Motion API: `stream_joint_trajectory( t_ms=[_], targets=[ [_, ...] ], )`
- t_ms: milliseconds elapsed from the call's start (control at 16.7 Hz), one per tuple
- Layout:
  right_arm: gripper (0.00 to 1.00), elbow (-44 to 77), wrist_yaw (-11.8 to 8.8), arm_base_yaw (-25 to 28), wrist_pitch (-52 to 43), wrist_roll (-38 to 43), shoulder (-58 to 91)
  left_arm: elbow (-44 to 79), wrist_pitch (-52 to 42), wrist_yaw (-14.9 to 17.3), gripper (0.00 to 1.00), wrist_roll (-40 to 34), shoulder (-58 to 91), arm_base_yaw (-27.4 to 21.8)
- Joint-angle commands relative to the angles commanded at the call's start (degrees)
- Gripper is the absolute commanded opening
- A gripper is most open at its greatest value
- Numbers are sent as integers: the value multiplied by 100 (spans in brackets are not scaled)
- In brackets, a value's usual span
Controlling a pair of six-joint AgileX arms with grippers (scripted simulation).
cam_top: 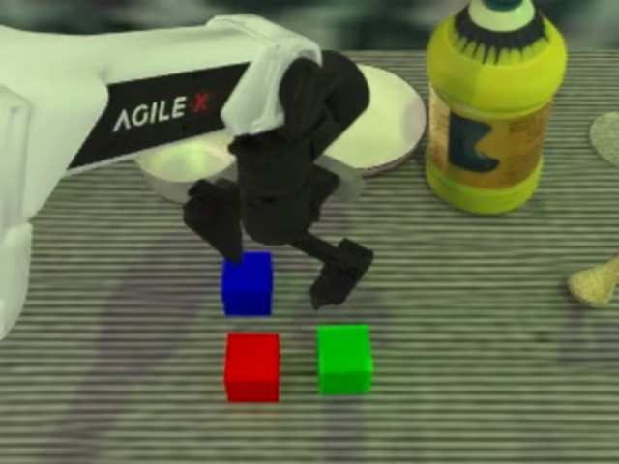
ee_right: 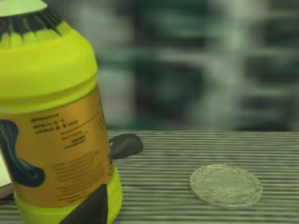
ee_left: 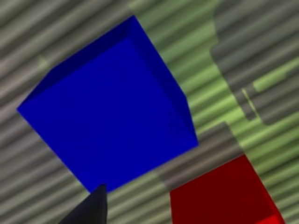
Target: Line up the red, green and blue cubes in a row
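Claw: left claw (cam_top: 278, 259) spread wide, released, low over the surface (cam_top: 484, 338).
Blue cube (cam_top: 248, 283): on the table below its fingers.
Red cube (cam_top: 252, 366), green cube (cam_top: 344, 359): side by side, nearer.

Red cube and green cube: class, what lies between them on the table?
Nothing. In the top view the red cube and green cube sit side by side with only bare striped table between them; the blue cube sits behind the red one.

Our left arm, white with a black gripper (cam_top: 282, 257), reaches in from the table's left side toward the middle, wrist bent downward. Its two dark fingers are spread wide apart, holding nothing. Our right arm stays out of the top view.
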Motion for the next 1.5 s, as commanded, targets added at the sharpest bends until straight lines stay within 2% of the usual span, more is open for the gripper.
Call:
stream_joint_trajectory(
  t_ms=[240, 480, 900, 1500],
  targets=[
    [100, 0, 0, 0, 0, 0, 0, 61, 25, 3, 100, -1711, 49, 440],
    [100, 0, 0, 0, 0, 0, 0, 98, 93, -6, 100, -2529, 5, 715],
    [100, 0, 0, 0, 0, 0, 0, 41, 185, -6, 100, -2583, 39, 717],
    [100, 0, 0, 0, 0, 0, 0, -859, 1802, 0, 100, -2567, 742, 744]
  ],
)
